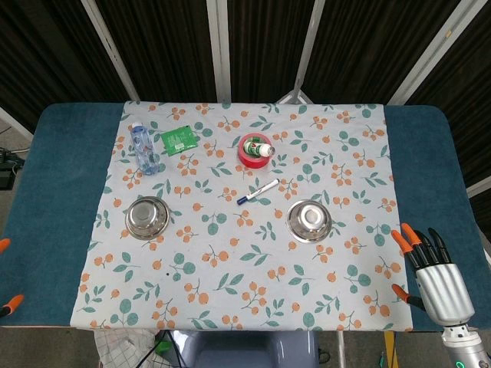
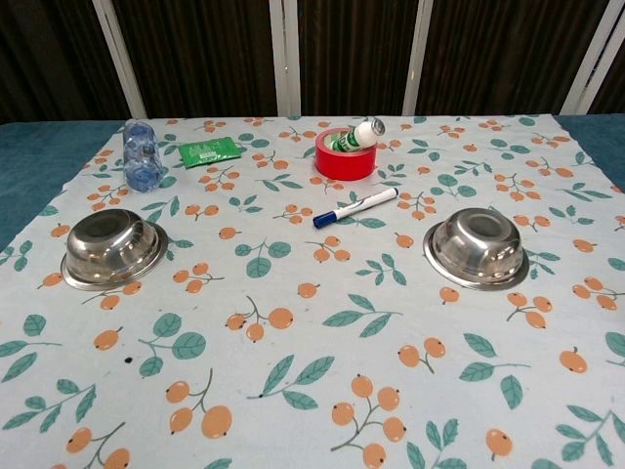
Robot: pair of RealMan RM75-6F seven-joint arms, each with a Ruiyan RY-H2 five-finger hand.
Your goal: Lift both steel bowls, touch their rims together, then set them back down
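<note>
Floral cloth (image 1: pixel 253 253): right hand (image 1: pixel 437 276) fingers (image 1: pixel 418 239) spread, empty; left hand fingers (image 1: pixel 9 304) unclear.

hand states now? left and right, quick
Left hand: only orange fingertips show at the frame edge; cannot tell.
Right hand: open, fingers spread, holding nothing.

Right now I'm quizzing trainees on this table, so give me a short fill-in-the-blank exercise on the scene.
1. Both steel bowls, left bowl and right bowl, rest ____ on the cloth.
2. The small white bottle sits inside the roll of ____ tape.
3. The marker has a ____ cap.

Missing: upside down; red; blue
</note>
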